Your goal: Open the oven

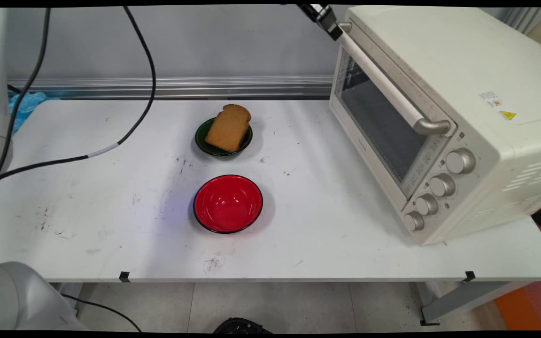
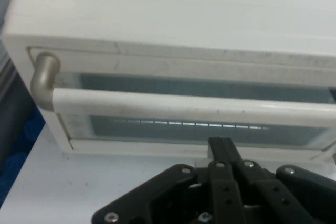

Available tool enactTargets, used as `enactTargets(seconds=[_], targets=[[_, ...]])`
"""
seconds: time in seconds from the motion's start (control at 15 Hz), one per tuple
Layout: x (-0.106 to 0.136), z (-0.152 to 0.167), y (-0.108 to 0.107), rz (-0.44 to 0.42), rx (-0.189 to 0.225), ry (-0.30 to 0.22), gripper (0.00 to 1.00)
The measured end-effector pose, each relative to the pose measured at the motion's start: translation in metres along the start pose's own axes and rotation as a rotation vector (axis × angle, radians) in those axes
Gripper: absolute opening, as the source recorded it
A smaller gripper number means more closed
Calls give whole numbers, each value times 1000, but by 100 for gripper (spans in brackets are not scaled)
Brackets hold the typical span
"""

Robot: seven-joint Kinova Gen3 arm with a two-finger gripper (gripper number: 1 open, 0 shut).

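Gripper (image 1: 334,29) sits at the far upper corner of the toaster oven (image 1: 444,117), right by the door handle (image 1: 383,80), w/ the handle just ahead of the jaws. Jaws look closed, holding nothing. Left of the oven on the counter (image 1: 87,211): bread slice (image 1: 228,127) on green dish (image 1: 223,140), red bowl (image 1: 227,203) nearer.

Toaster oven (image 1: 444,117) at right; bread slice (image 1: 228,126) on green dish (image 1: 201,141) (red bowl (image 1: 227,203) nearer).
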Motion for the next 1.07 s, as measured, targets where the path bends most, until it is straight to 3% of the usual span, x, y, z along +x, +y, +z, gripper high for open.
enactTargets(seconds=[1.07], targets=[[19, 51, 4, -5, -15, 40, 0]])
